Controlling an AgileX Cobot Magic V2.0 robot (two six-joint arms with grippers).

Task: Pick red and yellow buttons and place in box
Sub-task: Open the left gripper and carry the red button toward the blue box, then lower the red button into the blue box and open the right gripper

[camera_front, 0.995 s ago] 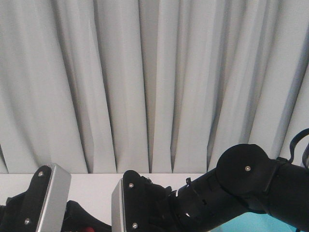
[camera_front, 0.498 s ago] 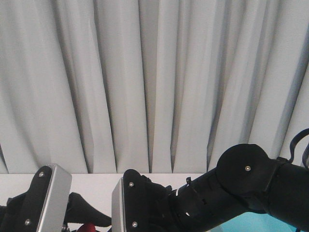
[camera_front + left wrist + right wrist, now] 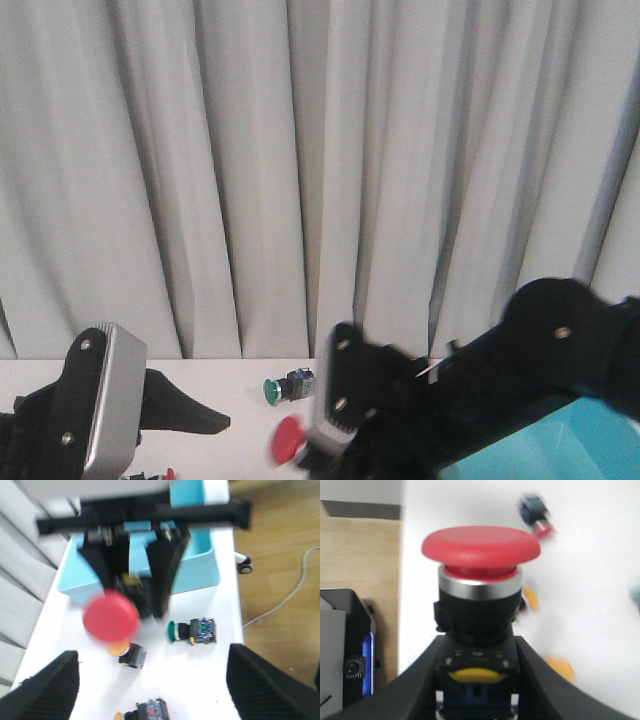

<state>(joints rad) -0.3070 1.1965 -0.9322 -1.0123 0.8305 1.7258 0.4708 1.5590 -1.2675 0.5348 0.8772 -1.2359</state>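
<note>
Right hand now lifted, red button clamped between its fingers; left hand wide.

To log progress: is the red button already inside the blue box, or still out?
Out. The right gripper holds the red button above the white table, beside the box.

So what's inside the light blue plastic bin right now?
Nothing visible inside the light blue plastic bin. The right gripper with the red mushroom-cap button covers much of it, so its floor cannot be fully checked.
</note>
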